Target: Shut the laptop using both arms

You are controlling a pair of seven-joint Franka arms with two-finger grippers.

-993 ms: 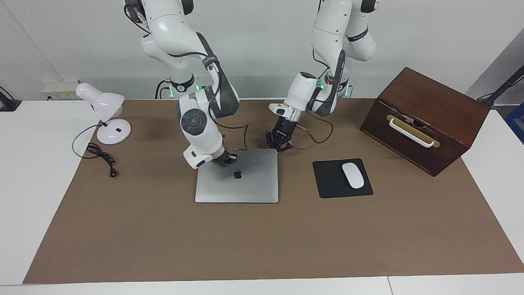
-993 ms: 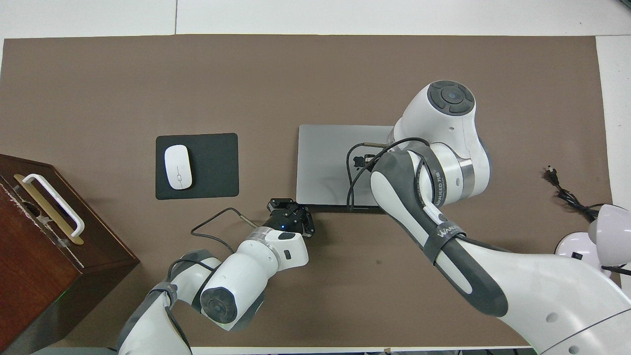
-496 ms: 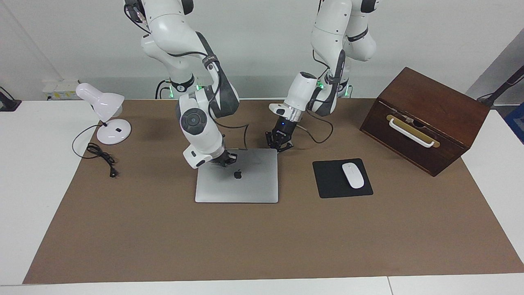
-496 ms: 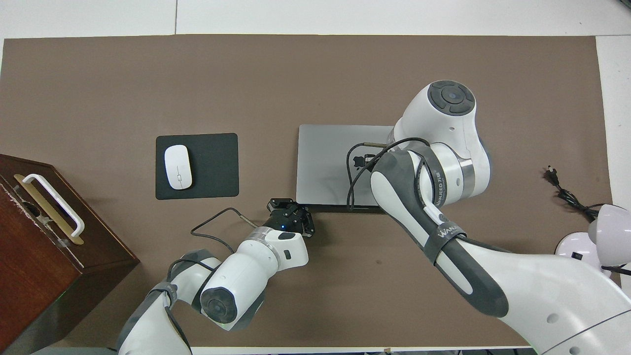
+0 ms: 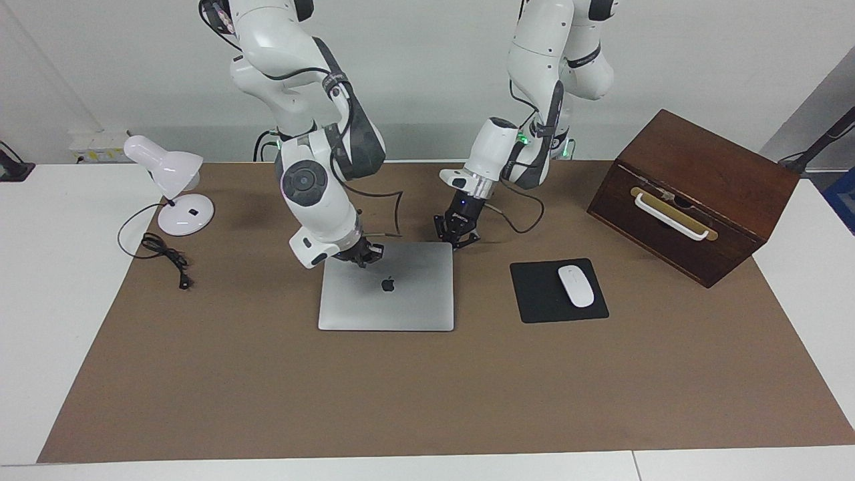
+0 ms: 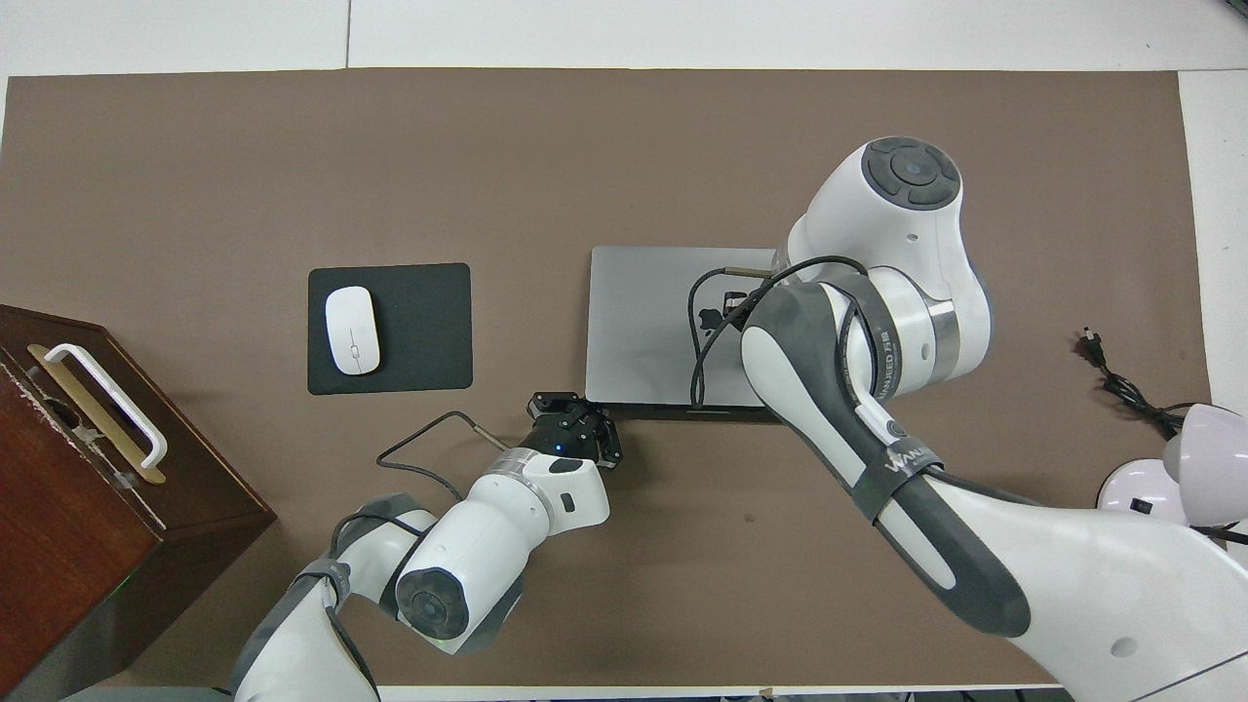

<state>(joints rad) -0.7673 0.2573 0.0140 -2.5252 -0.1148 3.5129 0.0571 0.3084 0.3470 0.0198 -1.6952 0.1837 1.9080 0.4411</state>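
Laptop (image 5: 386,287) lid flat, closing looks done. Right gripper (image 5: 364,254) and left gripper (image 5: 457,235), both pinched empty, at front-edge corners; only withdrawal left.

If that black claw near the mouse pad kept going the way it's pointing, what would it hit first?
Probably the closed laptop: the left gripper, shut, points down at the lid's corner nearest the robots. It might instead just miss onto the brown mat.

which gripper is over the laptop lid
The right gripper, shut, over the closed laptop lid's edge nearest the robots. The left gripper, also shut, sits just off the corner toward the mouse pad.
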